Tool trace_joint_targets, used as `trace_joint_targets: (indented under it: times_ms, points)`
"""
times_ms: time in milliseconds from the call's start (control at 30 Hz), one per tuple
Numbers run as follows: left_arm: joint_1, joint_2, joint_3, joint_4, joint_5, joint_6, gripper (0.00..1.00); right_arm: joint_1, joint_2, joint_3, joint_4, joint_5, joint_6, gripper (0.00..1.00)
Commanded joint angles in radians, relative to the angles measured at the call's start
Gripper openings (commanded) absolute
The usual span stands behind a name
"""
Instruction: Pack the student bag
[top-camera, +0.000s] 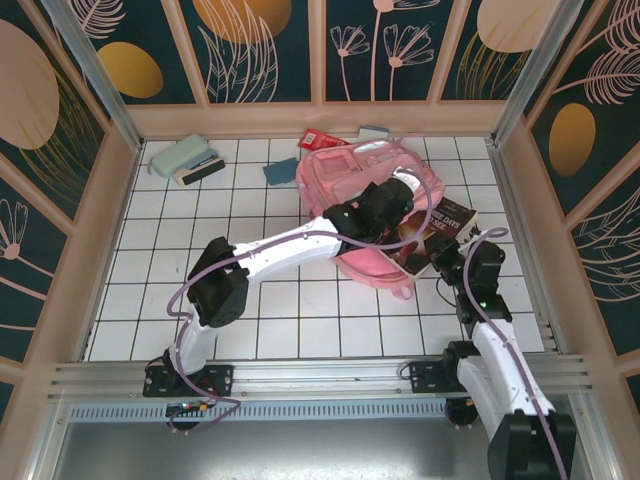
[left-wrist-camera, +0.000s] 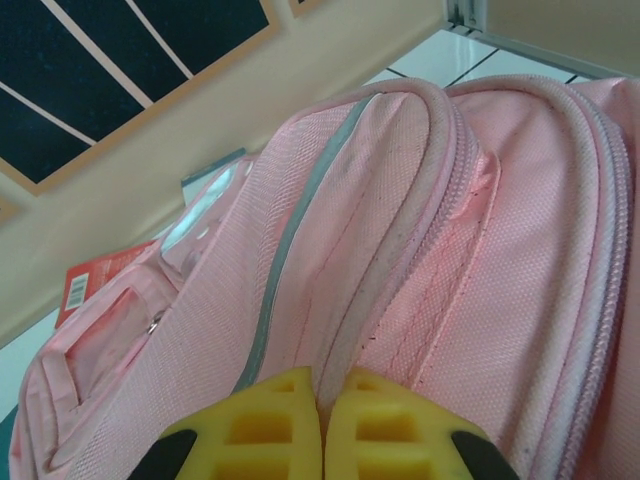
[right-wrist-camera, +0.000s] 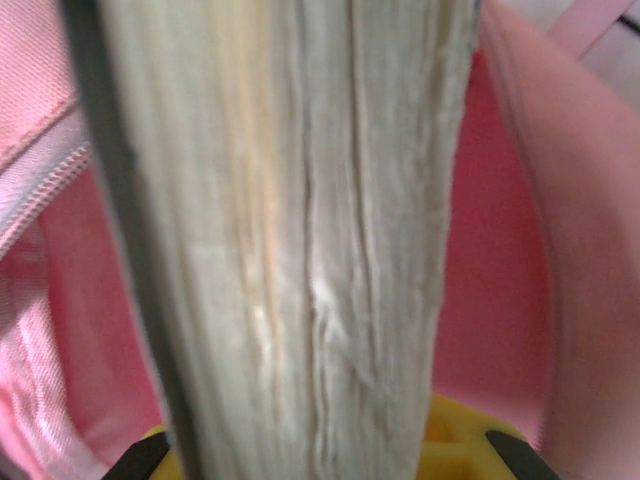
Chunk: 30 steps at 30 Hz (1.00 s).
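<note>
One pink bag (top-camera: 340, 165) lies on the white squares of the table (top-camera: 200, 300), a bit above and to the right of the middle in the top view. Its top points away from the back wall. My left gripper (top-camera: 400, 195) is on the bag's right side. In my left wrist view its yellow tips (left-wrist-camera: 322, 425) are pressed together right at a ridge by the bag's (left-wrist-camera: 480, 250) zip. A bit of cloth is caught between them.

My right gripper (top-camera: 447, 258) is clamped on a dark book (top-camera: 445, 225) at the bag's right edge. In my right wrist view the book's pale pages (right-wrist-camera: 300, 250) stand between my yellow tips (right-wrist-camera: 300, 450), with the pink bag (right-wrist-camera: 500, 250) on both sides of it.

Just behind the bag lies a red pack (top-camera: 318, 138), seen at the left in my left wrist view too (left-wrist-camera: 95, 285). A small blue thing (top-camera: 280, 172) lies just left of the bag. A green case (top-camera: 180, 155) sits in the upper left, well apart from the bag.
</note>
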<state>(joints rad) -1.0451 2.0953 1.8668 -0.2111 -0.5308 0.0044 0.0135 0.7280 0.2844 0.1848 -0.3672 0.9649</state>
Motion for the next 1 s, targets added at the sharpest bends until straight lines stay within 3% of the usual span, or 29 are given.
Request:
trace_joint_targets:
  times_ms: [0,167,567,900,967]
  points:
    - [0.003,-0.079,0.095,0.059,-0.005,-0.054,0.0,0.037,0.056,-0.001,0.386,-0.042,0.122,0.0]
    - [0.003,-0.061,0.137,0.036,-0.001,-0.065,0.0,0.127,0.201,0.051,0.514,0.068,0.138,0.0]
    - [0.003,-0.012,0.255,-0.024,0.047,-0.084,0.0,0.204,0.59,0.145,0.914,0.255,0.256,0.0]
    - [0.005,-0.015,0.258,-0.034,0.048,-0.08,0.0,0.212,0.853,0.342,0.754,0.318,0.275,0.0]
    - [0.005,-0.019,0.248,-0.031,0.048,-0.08,0.0,0.214,0.886,0.381,0.684,0.316,0.253,0.11]
